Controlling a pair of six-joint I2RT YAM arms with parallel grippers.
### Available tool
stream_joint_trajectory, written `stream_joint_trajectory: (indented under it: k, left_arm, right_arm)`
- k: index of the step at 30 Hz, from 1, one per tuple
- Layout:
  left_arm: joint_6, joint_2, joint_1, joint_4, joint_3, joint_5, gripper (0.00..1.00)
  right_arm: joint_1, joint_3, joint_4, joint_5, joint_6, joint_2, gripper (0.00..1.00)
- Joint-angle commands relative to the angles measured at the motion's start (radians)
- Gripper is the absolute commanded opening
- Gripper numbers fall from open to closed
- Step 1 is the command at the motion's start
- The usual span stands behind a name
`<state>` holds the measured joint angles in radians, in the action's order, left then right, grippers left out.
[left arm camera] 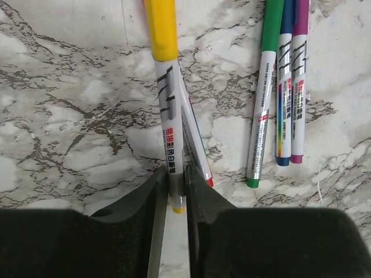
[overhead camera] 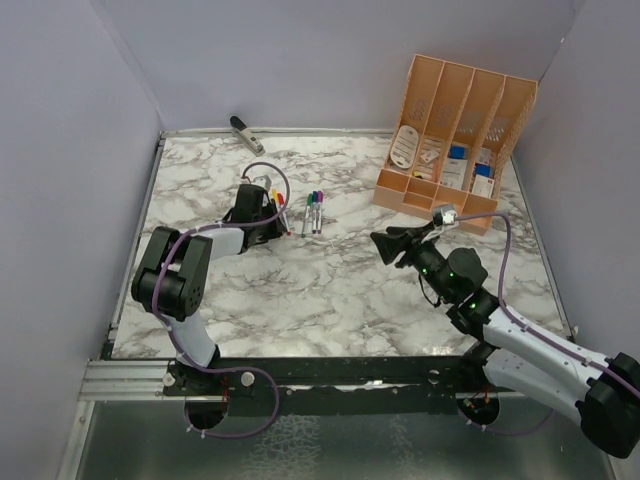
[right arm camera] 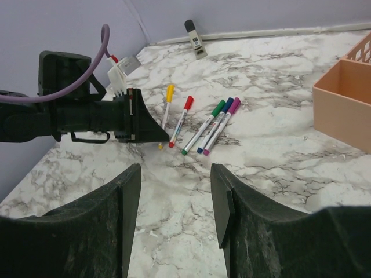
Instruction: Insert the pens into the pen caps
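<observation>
Five white pens lie on the marble table, each with a coloured cap on its far end. My left gripper is shut on the near end of the yellow pen, whose yellow cap points away. The red pen lies against it on the right. The green pen, blue pen and purple pen lie side by side further right. In the top view my left gripper is beside the pens. My right gripper is open and empty, a hand's width short of the pens.
An orange desk organizer with small items stands at the back right; its corner shows in the right wrist view. A grey clip-like tool lies at the back wall. Lilac walls enclose the table on the left, back and right.
</observation>
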<state>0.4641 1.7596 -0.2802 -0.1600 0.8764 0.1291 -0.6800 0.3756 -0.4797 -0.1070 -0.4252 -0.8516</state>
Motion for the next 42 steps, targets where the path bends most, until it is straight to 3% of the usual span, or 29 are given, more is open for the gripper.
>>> stream_joint_trajectory:
  k: [1,7,13,19,21,22,23,24,27,30,34,42]
  left_arm:
    - [0.057,-0.018,0.007,-0.025,-0.044,0.03,0.25]
    - [0.065,-0.037,0.01,-0.014,-0.048,0.025,0.41]
    - [0.065,-0.058,0.009,-0.007,-0.062,0.007,0.42]
    - [0.054,-0.176,0.01,0.002,-0.084,-0.022,0.47]
    - [0.047,-0.23,0.009,0.005,-0.094,-0.039,0.58]
    - [0.042,-0.259,0.009,0.006,-0.102,-0.047,0.71]
    - [0.036,-0.287,0.01,0.005,-0.11,-0.056,0.94]
    - [0.03,-0.316,0.01,0.008,-0.117,-0.063,0.98]
    - [0.008,-0.38,0.01,0.025,-0.129,-0.089,0.99]
    - [-0.022,-0.417,0.011,0.054,-0.135,-0.129,0.99]
    - [-0.072,-0.455,0.027,0.108,-0.139,-0.19,0.99]
    - [-0.035,-0.456,0.278,0.154,-0.161,-0.16,0.99]
  right_arm:
    - [-0.004,-0.016,-0.024,0.015,-0.014,-0.005,0.51]
    - [-0.004,-0.027,-0.027,0.012,-0.019,0.003,0.51]
    - [-0.004,-0.029,-0.039,0.022,-0.026,-0.007,0.51]
    - [-0.003,-0.024,-0.032,-0.006,-0.003,0.001,0.51]
    - [-0.003,-0.012,-0.014,-0.054,0.002,0.001,0.51]
    - [-0.004,0.001,0.002,-0.086,0.0,-0.002,0.51]
    - [-0.004,0.016,0.023,-0.13,0.008,-0.01,0.51]
    - [-0.003,0.038,0.054,-0.173,0.017,-0.03,0.52]
    - [0.021,0.117,0.139,-0.274,0.065,-0.144,0.53]
    - [0.196,0.156,0.163,-0.133,0.012,-0.215,0.53]
    - [0.439,0.111,0.105,0.038,-0.057,-0.191,0.53]
    - [0.862,0.062,0.109,0.25,-0.214,-0.172,0.53]
